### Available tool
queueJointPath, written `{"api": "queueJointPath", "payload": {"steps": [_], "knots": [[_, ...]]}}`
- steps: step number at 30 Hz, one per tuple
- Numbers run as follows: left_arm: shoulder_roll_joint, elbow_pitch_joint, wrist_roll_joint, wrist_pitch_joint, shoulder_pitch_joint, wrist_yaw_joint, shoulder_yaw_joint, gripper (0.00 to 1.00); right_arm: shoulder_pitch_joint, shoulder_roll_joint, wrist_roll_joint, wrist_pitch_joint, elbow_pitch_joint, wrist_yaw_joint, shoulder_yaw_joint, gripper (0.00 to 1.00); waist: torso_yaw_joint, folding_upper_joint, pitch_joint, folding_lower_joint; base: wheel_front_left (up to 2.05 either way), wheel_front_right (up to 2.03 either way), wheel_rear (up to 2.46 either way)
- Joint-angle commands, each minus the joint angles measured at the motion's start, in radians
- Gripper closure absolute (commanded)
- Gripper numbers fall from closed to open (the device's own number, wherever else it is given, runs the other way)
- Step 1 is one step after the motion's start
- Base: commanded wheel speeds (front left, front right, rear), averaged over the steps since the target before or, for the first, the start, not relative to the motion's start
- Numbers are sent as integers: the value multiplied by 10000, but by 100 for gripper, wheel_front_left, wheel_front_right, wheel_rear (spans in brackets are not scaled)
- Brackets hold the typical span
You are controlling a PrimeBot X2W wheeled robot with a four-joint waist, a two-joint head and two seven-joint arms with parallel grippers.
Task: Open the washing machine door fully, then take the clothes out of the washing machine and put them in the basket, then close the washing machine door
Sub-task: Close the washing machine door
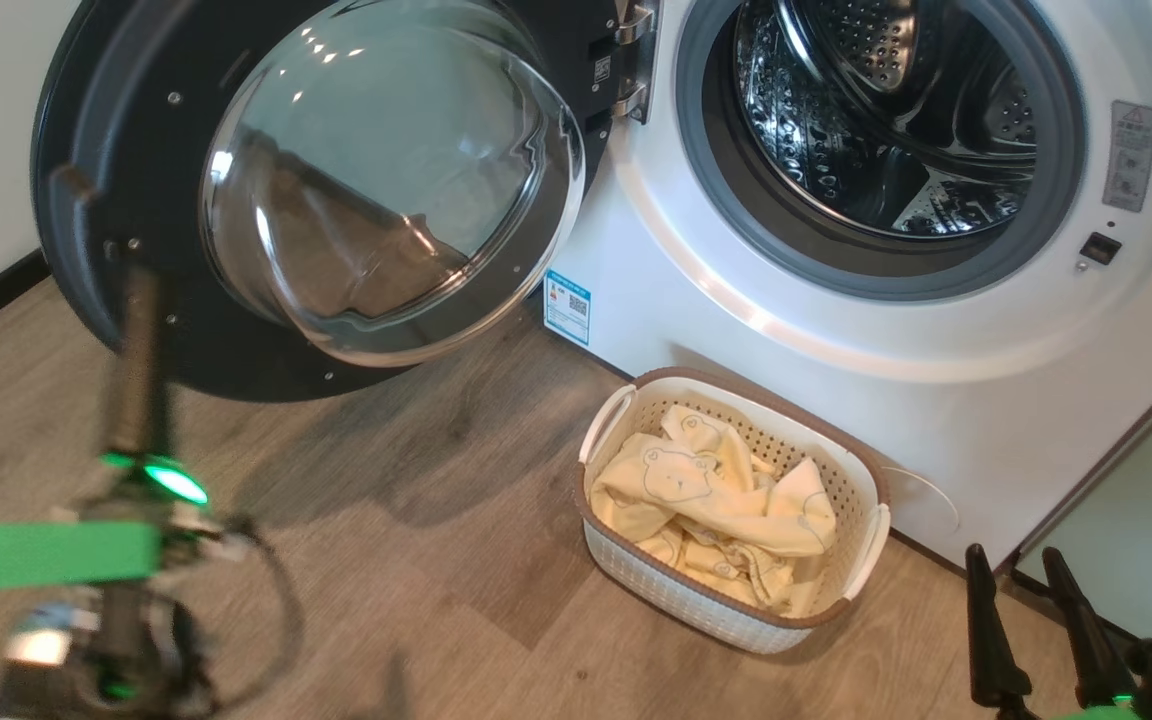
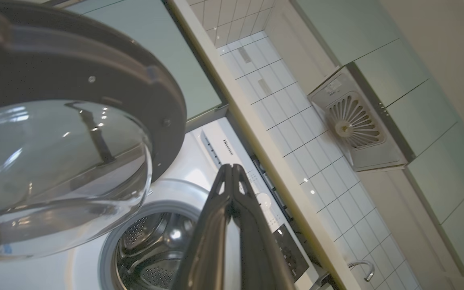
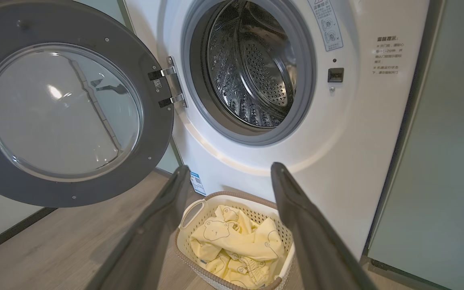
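clothes lie in the basket, washing machine door open.

The washing machine door is dark matt plastic around clear, glossy glass. The washing machine front is smooth, shiny white, its drum bright perforated steel, its gasket dull grey rubber. The basket is perforated matt plastic, the clothes soft cloth, the floor wood-grained.
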Motion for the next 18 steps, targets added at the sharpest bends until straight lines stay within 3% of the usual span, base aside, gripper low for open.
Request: {"api": "queueJointPath", "payload": {"steps": [1,4,9,13,18], "knots": [[549,-740,-474,-55,-824,-57,952,100,-283,-158,-113,-67,-346,2,152,0,17,0,31,0,0,0,0],[1043,-983,-848,-13,-1137,-57,1560,100,-295,-158,-148,-67,-355,2,147,0,33,0,73,0,0,0,0],[2392,-614,-1544,388,-2436,43,2793,100,-374,-158,-236,-67,-344,2,154,0,65,0,163,0,0,0,0],[3542,704,-2126,914,-3941,609,3279,100,-412,-158,-246,-67,-290,2,204,0,53,0,156,0,0,0,0],[4765,3364,-2589,1648,-5869,1412,3143,100,-414,-158,-251,-67,-274,2,207,0,12,0,145,0,0,0,0]]}}
